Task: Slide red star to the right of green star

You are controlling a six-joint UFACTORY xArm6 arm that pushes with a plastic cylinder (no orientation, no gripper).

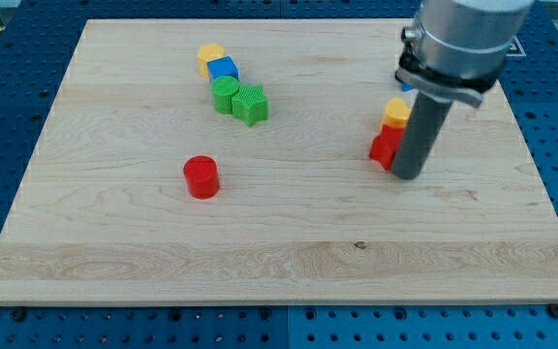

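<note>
Camera view: my tip (407,174), a jawless end effector, stands upright, touching the red star (386,147) from the view's right.

The dark rod (417,136) covers the right side of the red block (385,147) and the yellow block (395,111) so neither shape can be made out, a blue block (407,88) barely peeks out behind the arm, and the arm's upper body (468,34) runs off the view's top.

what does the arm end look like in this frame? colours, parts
A wide light-grey cylinder enters from the view's top right, ringed at its base by a black clamp collar. Below it hangs a straight dark grey rod; my tip is its blunt lower end. No cables or markings show.
</note>
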